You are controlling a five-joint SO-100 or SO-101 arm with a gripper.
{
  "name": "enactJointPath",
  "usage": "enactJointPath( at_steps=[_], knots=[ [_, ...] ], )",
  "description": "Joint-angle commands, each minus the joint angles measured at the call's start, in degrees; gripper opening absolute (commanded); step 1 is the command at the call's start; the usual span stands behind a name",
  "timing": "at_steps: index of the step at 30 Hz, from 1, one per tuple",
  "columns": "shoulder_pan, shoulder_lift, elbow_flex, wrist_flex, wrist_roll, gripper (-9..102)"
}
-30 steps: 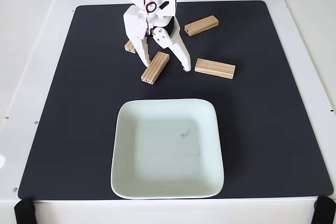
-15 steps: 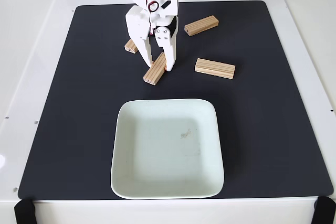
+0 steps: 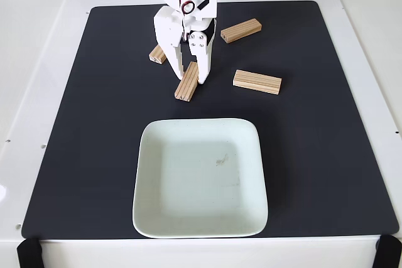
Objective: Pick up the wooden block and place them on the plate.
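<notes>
While I watch through the fixed view, I log these items:

Gripper: white gripper (image 3: 190, 81) points down over the upper middle of the mat, its two fingers closed against the sides of a wooden block.
Held block: I see this block (image 3: 186, 86) clamped near its middle, lying aslant, its lower end pointing toward the plate; I cannot tell whether it touches the mat.
Left block: a second block (image 3: 157, 55) sits just left of the arm, partly hidden behind it.
Upper block: a third block (image 3: 241, 30) lies tilted to the right of the arm, near the mat's top edge.
Right block: a fourth block (image 3: 257, 81) lies nearly level on the mat, to the right of the gripper and apart from it.
Plate: pale square plate (image 3: 146, 174) rests on the lower middle of the mat, below the held block and not touching it.
Mat: black mat (image 3: 88, 123) covers most of the white table (image 3: 38, 48).
</notes>
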Motion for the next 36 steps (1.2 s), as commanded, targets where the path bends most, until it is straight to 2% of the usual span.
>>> enactJointPath(
  at_steps=[1,11,21,27,36],
  knots=[
    [-2.0,6.3,-4.9,-0.3,5.4,0],
    [-7.1,9.4,-19.8,-0.3,30.8,0],
    [-9.1,-7.1,-44.3,-0.4,54.8,0],
    [-8.8,-21.1,-62.7,-0.3,58.5,0],
    [-6.9,-39.3,-82.1,-0.4,65.5,0]
  ],
)
